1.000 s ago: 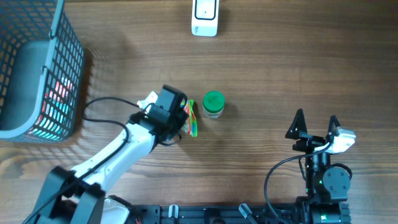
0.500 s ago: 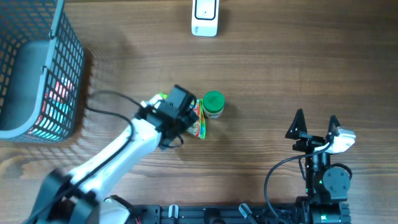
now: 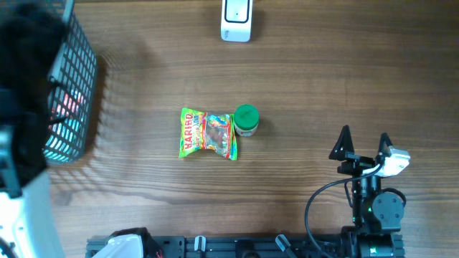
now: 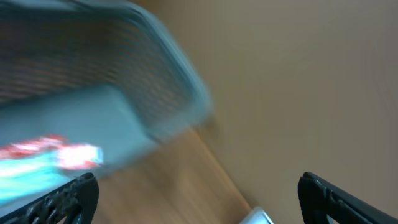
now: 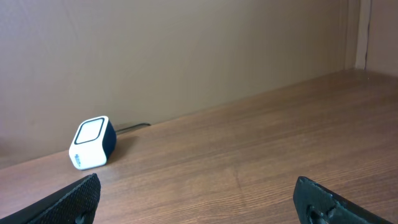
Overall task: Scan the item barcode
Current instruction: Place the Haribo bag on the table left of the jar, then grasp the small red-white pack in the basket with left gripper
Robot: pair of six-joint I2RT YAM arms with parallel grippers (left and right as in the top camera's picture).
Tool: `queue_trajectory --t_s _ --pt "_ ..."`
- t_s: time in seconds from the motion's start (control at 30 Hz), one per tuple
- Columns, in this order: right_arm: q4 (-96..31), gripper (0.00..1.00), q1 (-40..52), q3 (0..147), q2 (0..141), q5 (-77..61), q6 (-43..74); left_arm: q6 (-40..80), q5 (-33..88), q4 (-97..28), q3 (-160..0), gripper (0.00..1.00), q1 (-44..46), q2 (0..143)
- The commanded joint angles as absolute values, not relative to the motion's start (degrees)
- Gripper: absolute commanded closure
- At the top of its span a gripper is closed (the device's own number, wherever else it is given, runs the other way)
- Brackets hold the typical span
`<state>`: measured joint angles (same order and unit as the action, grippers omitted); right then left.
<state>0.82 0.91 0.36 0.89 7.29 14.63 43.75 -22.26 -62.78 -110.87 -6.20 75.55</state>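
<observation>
A dark wire-mesh basket (image 3: 77, 61) is seen at the left edge of the brown wooden worktop (image 3: 323, 79), cut off by the frame. Red-and-teal packets (image 4: 56, 154) are held inside, too blurred to identify. The green-and-yellow Haribo sweet bag (image 3: 208, 133) is laid flat mid-worktop, long axis left-right in the overhead view, brand lettering along its left end; no barcode can be made out. A small green-lidded jar (image 3: 247, 120) is set just beside its upper right corner. The white box-shaped scanner (image 3: 237, 20) is cropped at the far edge. The left arm (image 3: 25, 107) is only a blur. The left hand (image 4: 199, 199) is spread apart and empty, as is the right hand (image 3: 364, 147).
</observation>
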Motion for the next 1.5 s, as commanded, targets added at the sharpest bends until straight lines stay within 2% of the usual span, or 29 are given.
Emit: queue_trajectory --t_s 0.0,0.1,0.17,0.3,0.47,0.8,1.3,1.33,1.37,1.47 --pt "0.9 0.01 0.7 0.3 0.6 6.4 13.7 39.0 -14.4 -65.2 -110.5 0.0 -22.7 83.4" --pt "0.9 0.0 0.7 0.3 0.6 6.4 13.6 37.7 -6.7 -68.1 -110.5 0.0 -30.9 92.2" --pt "0.9 0.0 0.7 0.3 0.6 6.4 13.6 37.5 -4.8 -69.3 -110.5 0.0 -32.5 97.2" --pt "1.0 0.0 0.7 0.3 1.0 6.4 13.7 32.6 -3.4 -70.1 -110.5 0.0 -32.1 108.9" --pt "1.0 0.0 0.7 0.3 1.0 6.4 13.7 28.2 -0.9 -67.3 -110.5 0.0 -29.9 117.0" --pt "1.0 0.0 0.7 0.3 1.0 6.4 13.7 27.4 -1.1 -63.3 -110.5 0.0 -27.5 124.2" --pt "0.9 0.0 0.7 0.3 1.0 6.4 13.7 27.4 -0.9 -63.9 -110.5 0.0 -26.9 132.0" --pt "1.0 0.0 0.7 0.3 1.0 6.4 13.6 27.4 -0.9 -64.4 -110.5 0.02 -26.8 132.7" --pt "1.0 0.0 0.7 0.3 1.0 6.4 13.7 27.4 -0.9 -64.6 -110.5 0.09 -26.7 133.1" --pt "1.0 0.0 0.7 0.3 1.0 6.4 13.7 27.4 -0.9 -66.7 -110.5 0.39 -26.7 133.6"
